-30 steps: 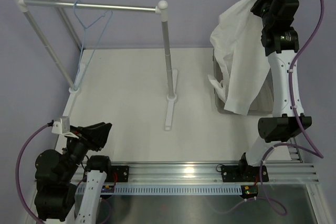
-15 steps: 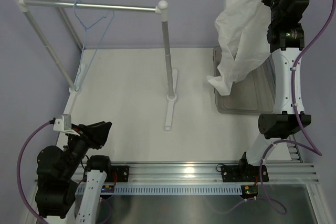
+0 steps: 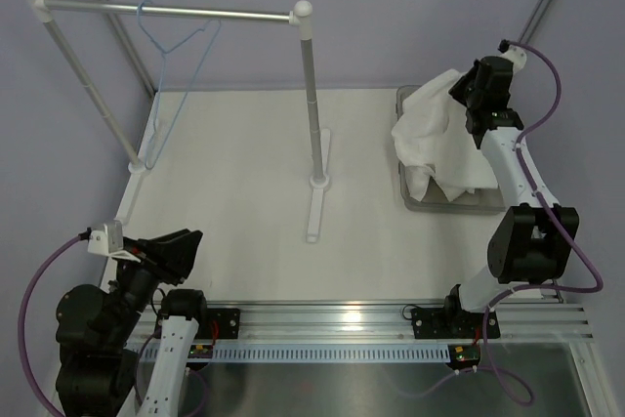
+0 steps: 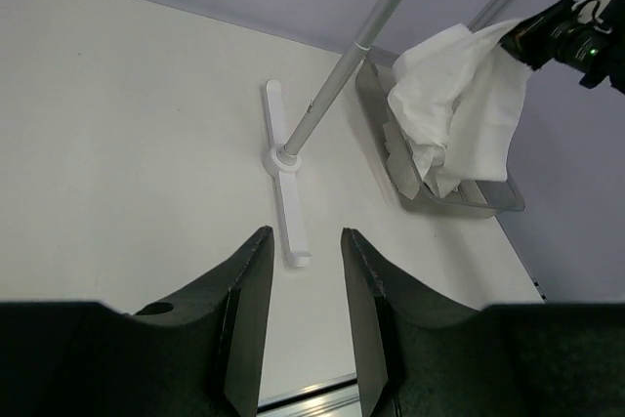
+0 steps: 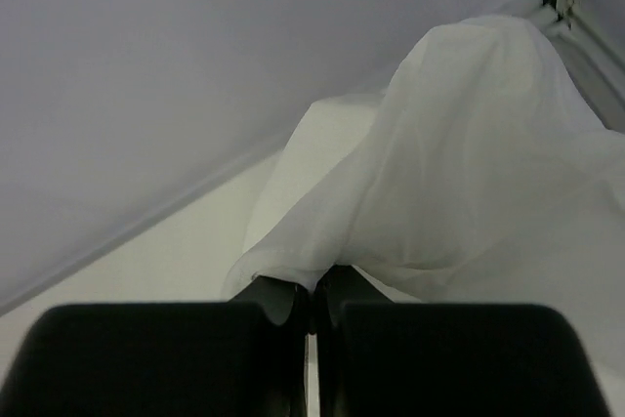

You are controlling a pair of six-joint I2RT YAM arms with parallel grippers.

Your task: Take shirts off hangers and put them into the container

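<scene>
**Shirt bunched over the bin, right jaws pinched on the cloth**

The white shirt [image 3: 441, 136] sits at the far right of the table [image 3: 225, 163]. It hangs in a loose heap from the right gripper [image 5: 311, 292], whose fingers are pressed together on a fold at the top. Its lower folds rest inside the grey bin [image 3: 451, 205], while one flap drapes over the bin's left wall. That flap is the thing to watch: the cloth looks wider than the bin. A clean drop probably means shifting the bundle right, toward the middle of the bin, sinking low so the fabric piles inside, and only then letting go. Letting go from here could well leave that flap hanging over the wall.

On the left half stands the rack, with its silver rail [image 3: 234, 15] along the far side. The rack's right post [image 3: 311, 109] is well apart from the bin and looks to be no obstacle. The blue hanger [image 3: 178, 44] hangs bare on the rail at the far left. At the near left the left gripper [image 4: 305, 256] waits with jaws partly apart, holding nothing
</scene>
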